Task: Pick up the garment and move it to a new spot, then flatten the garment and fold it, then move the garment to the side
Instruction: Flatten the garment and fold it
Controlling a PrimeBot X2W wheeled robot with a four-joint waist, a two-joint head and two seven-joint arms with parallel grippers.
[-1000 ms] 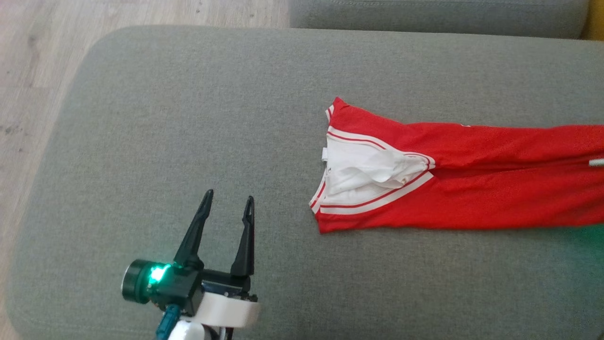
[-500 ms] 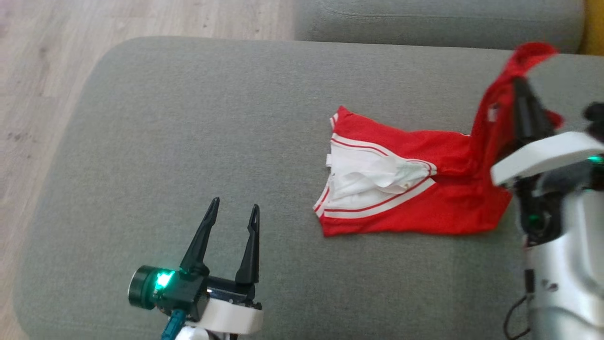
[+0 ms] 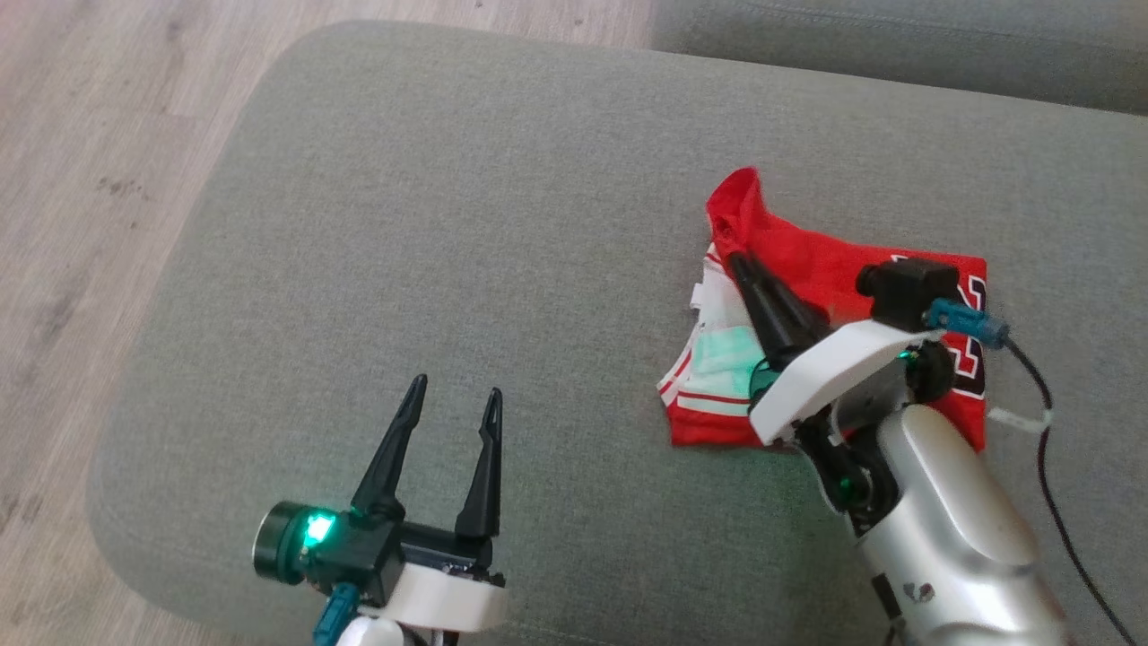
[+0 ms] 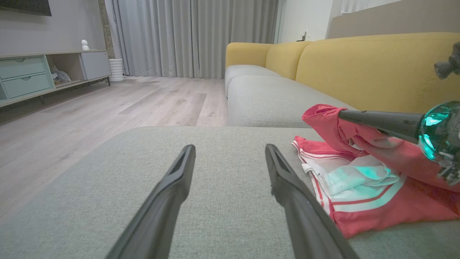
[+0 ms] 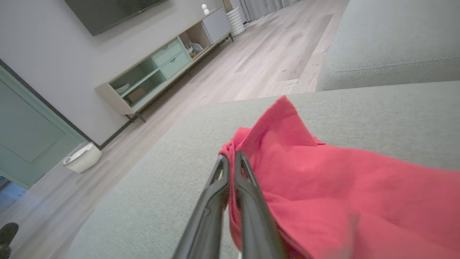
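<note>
Currently your right gripper [image 3: 737,262] is clamped on a raised edge of the garment [image 3: 834,260], which lies on the cushion [image 3: 448,224] right of centre. Your left gripper [image 3: 453,401] stands wide at lower left, holding nothing.

left end effector [image 3: 456,388] spread, right end effector [image 3: 737,263] clamped

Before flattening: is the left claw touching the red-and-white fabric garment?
No, the open left claw is over bare grey upholstered cushion, clear of the red-and-white garment.
</note>
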